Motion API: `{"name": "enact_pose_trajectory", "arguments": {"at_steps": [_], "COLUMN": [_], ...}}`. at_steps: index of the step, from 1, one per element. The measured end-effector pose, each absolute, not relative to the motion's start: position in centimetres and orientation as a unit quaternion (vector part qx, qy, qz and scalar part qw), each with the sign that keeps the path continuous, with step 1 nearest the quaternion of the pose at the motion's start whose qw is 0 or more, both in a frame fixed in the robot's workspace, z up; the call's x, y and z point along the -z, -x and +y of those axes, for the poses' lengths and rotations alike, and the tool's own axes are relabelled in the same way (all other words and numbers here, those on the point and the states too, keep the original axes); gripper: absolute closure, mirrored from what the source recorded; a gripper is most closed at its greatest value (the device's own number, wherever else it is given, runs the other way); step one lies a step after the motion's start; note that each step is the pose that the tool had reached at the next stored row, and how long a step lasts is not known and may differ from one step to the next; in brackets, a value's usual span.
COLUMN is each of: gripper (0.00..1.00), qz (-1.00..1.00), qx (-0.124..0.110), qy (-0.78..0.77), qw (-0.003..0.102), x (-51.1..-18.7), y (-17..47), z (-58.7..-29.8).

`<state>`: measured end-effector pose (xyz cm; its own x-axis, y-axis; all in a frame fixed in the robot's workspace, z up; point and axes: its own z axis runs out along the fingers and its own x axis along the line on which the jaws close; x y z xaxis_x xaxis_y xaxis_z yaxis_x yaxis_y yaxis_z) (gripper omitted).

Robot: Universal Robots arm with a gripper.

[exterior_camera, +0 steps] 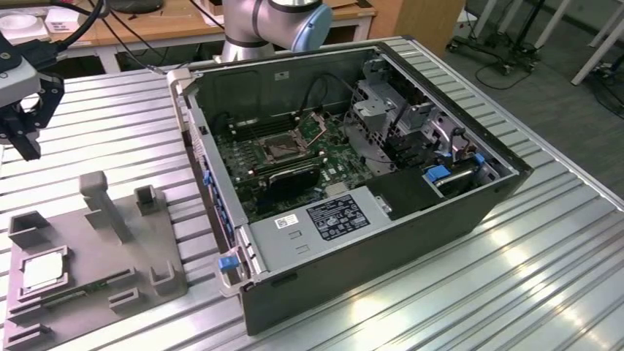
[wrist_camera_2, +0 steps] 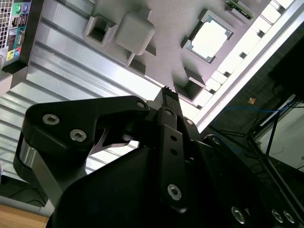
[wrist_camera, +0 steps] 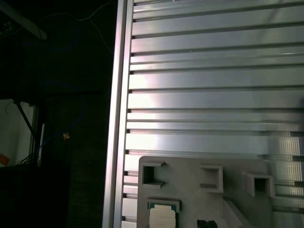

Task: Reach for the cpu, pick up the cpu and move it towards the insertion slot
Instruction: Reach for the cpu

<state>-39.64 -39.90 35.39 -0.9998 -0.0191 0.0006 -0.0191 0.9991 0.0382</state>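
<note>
At the far edge of the exterior view's left, the black end effector [exterior_camera: 25, 135] hangs above the slatted aluminium worktop [exterior_camera: 117, 124]. It is closed. In the second wrist view the end effector [wrist_camera_2: 170, 94] points down toward the near rim of a grey moulded tray [wrist_camera_2: 161, 19]. In the exterior view this tray [exterior_camera: 107, 270] lies on the worktop, lower in the picture than the end effector and well apart from it. The cpu [exterior_camera: 44, 270] sits flat in a square recess of the tray, silvery-white face up, with nothing touching it. In the second wrist view the cpu [wrist_camera_2: 210, 38] lies beyond the tip of the end effector, across a few small empty pockets. In the first wrist view the cpu [wrist_camera: 163, 219] shows at the picture's edge, set into the tray [wrist_camera: 190, 166], with bare worktop [wrist_camera: 213, 95] slats past it. A narrow green circuit strip [exterior_camera: 88, 289] lies in the tray just beside the cpu. Toward the exterior view's right of the end effector stands the open computer case [exterior_camera: 390, 248], its side panel off and the green board exposed. The insertion slot [exterior_camera: 283, 150], a dark square in a shiny metal frame, sits on that board, far from the end effector and farther still from the cpu. Behind the case, the grey robot arm [exterior_camera: 278, 18] rises from its mount.
</note>
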Motion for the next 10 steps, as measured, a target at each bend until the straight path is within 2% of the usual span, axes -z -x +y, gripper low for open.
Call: {"name": "enact_pose_trajectory", "arguments": {"at_steps": [10], "gripper": [0.90], "qz": [-1.000], "qx": [0.019], "qy": [-0.009], "qw": [0.000], "x": [-35.38], "y": [39.81], "z": [-39.90]}}
